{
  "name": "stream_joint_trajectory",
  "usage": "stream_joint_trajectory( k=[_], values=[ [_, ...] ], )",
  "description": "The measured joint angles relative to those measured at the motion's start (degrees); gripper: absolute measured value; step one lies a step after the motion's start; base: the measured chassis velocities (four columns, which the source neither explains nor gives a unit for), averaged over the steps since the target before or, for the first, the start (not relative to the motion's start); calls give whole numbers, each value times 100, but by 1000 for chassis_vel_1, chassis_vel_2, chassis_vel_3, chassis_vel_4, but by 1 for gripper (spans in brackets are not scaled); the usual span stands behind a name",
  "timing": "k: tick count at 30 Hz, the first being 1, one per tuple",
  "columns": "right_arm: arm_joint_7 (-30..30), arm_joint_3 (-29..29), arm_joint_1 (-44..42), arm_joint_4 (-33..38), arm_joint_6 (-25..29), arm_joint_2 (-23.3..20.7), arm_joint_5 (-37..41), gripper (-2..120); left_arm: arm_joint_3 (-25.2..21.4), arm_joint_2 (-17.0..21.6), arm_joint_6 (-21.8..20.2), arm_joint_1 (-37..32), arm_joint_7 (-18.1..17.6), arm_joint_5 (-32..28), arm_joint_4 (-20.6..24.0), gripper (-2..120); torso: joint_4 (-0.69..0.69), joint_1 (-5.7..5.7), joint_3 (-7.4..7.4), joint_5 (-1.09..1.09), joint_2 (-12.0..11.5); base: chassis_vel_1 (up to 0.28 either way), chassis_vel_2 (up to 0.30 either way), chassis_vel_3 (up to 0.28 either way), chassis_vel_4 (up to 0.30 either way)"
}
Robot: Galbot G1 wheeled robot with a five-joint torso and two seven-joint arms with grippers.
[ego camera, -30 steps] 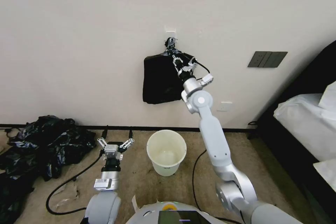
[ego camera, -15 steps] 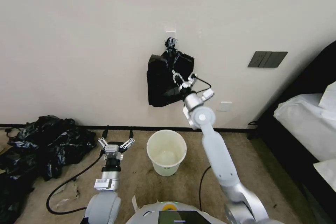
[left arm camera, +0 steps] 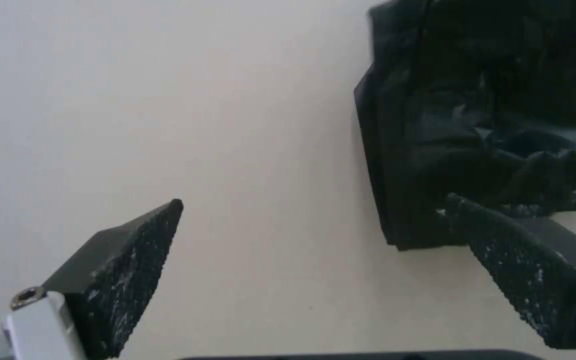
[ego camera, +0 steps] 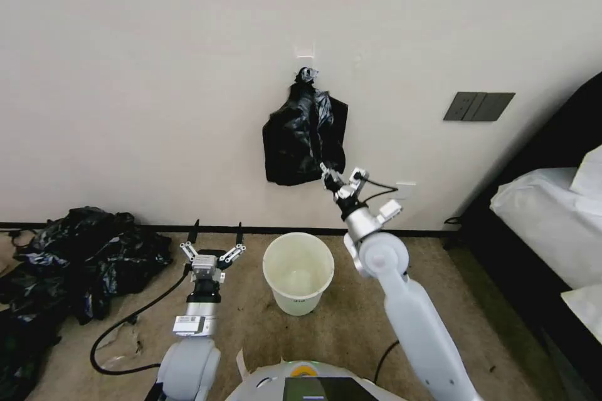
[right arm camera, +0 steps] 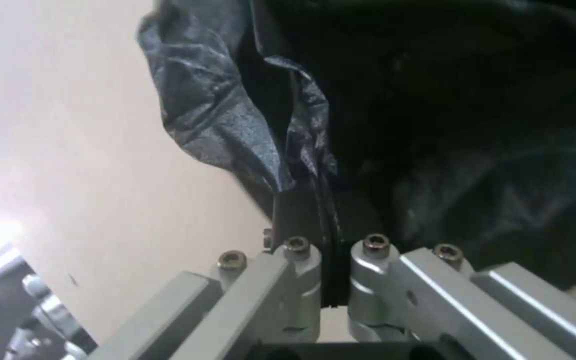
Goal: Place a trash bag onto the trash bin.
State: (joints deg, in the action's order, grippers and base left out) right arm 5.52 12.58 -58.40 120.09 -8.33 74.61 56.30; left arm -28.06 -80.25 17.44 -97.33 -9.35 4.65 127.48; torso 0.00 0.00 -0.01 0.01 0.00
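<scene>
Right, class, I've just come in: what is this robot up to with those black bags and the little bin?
The right gripper has its jaws shut on a thin, glossy black plastic bag, one sheet drawn out from the flat black bundle that hangs from a white wall hook. The bag's top is still up at the bundle. The small round cream-white plastic bin stands unlined on the carpet below. The left gripper waits beside the bin, jaws open.

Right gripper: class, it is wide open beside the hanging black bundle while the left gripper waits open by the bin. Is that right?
Not quite. The right gripper is shut on the trash bag, as the right wrist view shows. The left gripper does wait open by the trash bin.
</scene>
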Motion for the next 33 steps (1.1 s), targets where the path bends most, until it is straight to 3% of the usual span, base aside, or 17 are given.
stream_joint_trajectory(
  k=[8, 22, 33],
  values=[
    [-23, -7, -531, 287, 115, -101, -499, 0, 21, 38, -5, 69, 2, -7, -67, 100, 0, 0, 0, -1, 0, 0, 0, 0, 0],
    [-157, -67, -1618, 602, 564, -449, -2105, 0, 168, 156, -46, 214, 24, -9, -57, 100, -1, 0, 0, 0, 0, 0, 0, 0, 0],
    [-167, -172, -2364, 638, 920, -417, -3154, 0, 282, 240, -102, 205, 33, -4, 93, 100, 0, 0, 0, -1, 0, 0, 0, 0, 0]
  ],
)
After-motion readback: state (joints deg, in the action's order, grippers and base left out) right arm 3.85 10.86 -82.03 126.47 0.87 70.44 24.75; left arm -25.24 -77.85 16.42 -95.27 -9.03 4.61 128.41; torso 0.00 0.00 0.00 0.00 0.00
